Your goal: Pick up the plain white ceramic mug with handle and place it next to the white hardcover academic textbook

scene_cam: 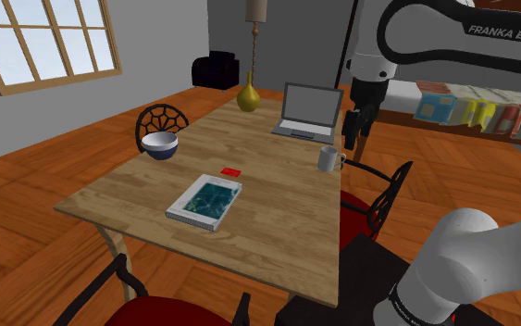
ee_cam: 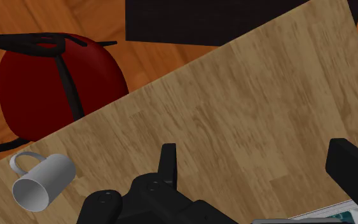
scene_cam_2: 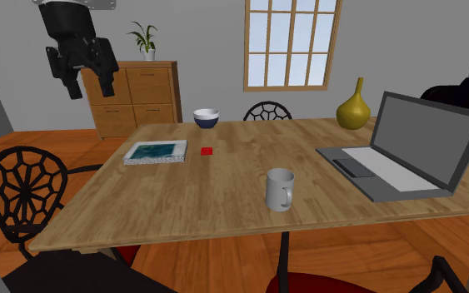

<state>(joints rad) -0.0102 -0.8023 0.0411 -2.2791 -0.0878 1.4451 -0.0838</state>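
A pale grey-white mug (scene_cam: 329, 159) with a handle stands upright near the table edge, close to the laptop; it also appears as the mug (scene_cam_2: 280, 188) and mug (ee_cam: 42, 181). The book (scene_cam: 204, 202) with a white border and blue-green cover lies flat toward the table's middle, seen too as the book (scene_cam_2: 155, 152), and its corner (ee_cam: 323, 214) peeks in by one finger. My gripper (scene_cam: 356, 135) hangs open well above the table, higher than the mug and slightly off to its side, nothing between its fingers; it shows also as the gripper (scene_cam_2: 91, 83) and gripper (ee_cam: 260, 170).
On the wooden table (scene_cam: 277, 231) are an open laptop (scene_cam: 309, 111), a yellow vase (scene_cam: 248, 95), a blue-and-white bowl (scene_cam: 160, 144) and a small red block (scene_cam: 231, 171). Black metal chairs with red seats (ee_cam: 56, 83) ring the table. A wooden dresser (scene_cam_2: 137, 96) stands by the wall.
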